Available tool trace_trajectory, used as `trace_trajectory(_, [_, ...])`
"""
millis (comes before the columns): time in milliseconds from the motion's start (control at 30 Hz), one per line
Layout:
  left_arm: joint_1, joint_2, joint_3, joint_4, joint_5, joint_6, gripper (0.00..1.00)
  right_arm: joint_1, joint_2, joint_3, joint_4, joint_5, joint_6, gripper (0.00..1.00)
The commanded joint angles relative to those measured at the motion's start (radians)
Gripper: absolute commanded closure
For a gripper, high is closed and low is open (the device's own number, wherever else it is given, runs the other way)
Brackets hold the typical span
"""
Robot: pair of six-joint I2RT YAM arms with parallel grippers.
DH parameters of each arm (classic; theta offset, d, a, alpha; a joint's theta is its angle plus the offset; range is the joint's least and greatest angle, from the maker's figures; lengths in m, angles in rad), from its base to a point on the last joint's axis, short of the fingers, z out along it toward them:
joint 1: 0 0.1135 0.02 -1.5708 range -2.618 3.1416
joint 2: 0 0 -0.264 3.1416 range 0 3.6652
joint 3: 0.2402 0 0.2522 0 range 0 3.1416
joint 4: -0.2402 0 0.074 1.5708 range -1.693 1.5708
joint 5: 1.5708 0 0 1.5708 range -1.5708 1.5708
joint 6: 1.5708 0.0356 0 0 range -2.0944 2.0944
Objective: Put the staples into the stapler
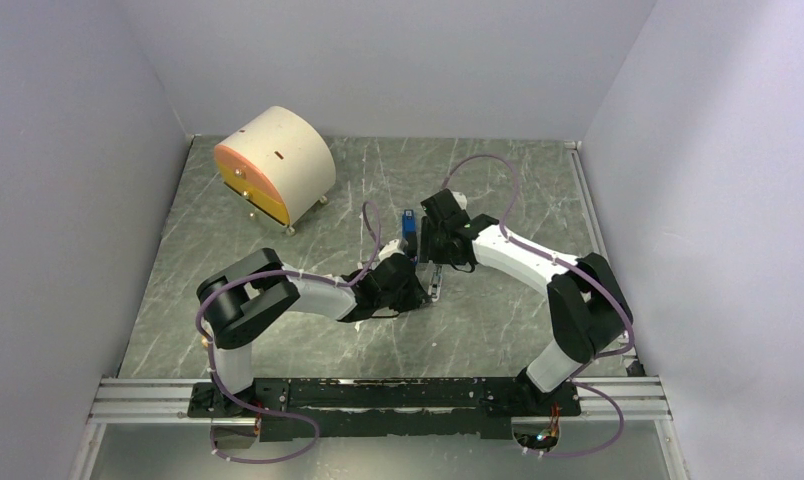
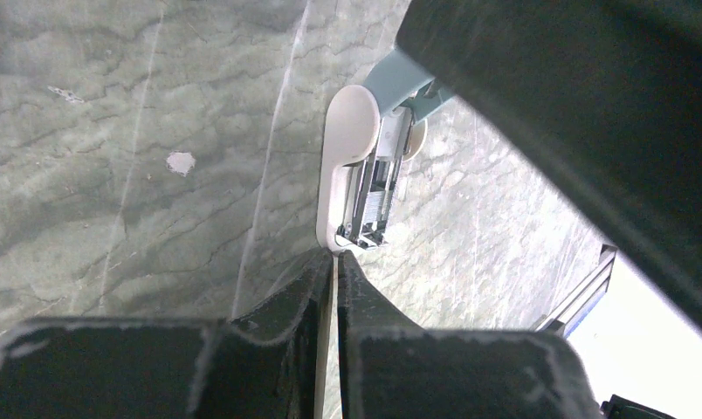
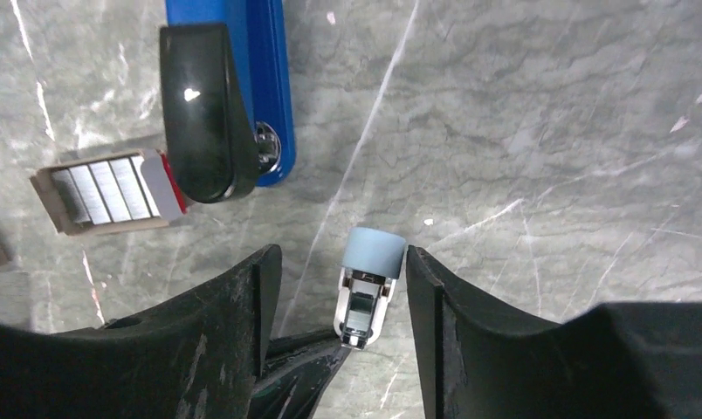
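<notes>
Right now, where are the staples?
Left side of the right wrist view: the staples lie in a small open box, right beside the black end of the stapler.

The stapler (image 3: 264,87) is glossy plastic, staples (image 3: 103,189) bright metal, pale-blue piece (image 3: 374,253) smooth plastic, table (image 3: 548,131) marbled.

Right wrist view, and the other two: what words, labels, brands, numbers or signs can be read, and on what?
None readable in any view. The little box shows only staples, no legible print; the blue stapler and the light-blue and white piece show no markings.
</notes>
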Motion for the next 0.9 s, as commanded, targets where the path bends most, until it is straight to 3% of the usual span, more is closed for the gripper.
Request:
trace_trajectory(0, [0.003, 0.012, 0.028, -0.055, -0.056, 0.007, 0.89, 0.004, 0.024, 0.053, -0.034, 0.063, -0.029, 0.41])
trace_trajectory(333, [0.003, 0.011, 0.029, -0.063, -0.062, -0.002, 0.88, -0.002, 0.064, 0.081, -0.062, 0.116, -0.029, 0.47])
trace_trajectory(600, [0.003, 0.017, 0.037, -0.058, -0.053, 0.007, 0.88, -0.003, 0.038, 0.057, -0.049, 0.058, -0.017, 0.75])
trace_trajectory(867, [0.002, 0.046, 0.071, -0.078, -0.039, 0.015, 0.88, 0.012, -0.042, -0.02, -0.046, 0.032, 0.004, 0.8])
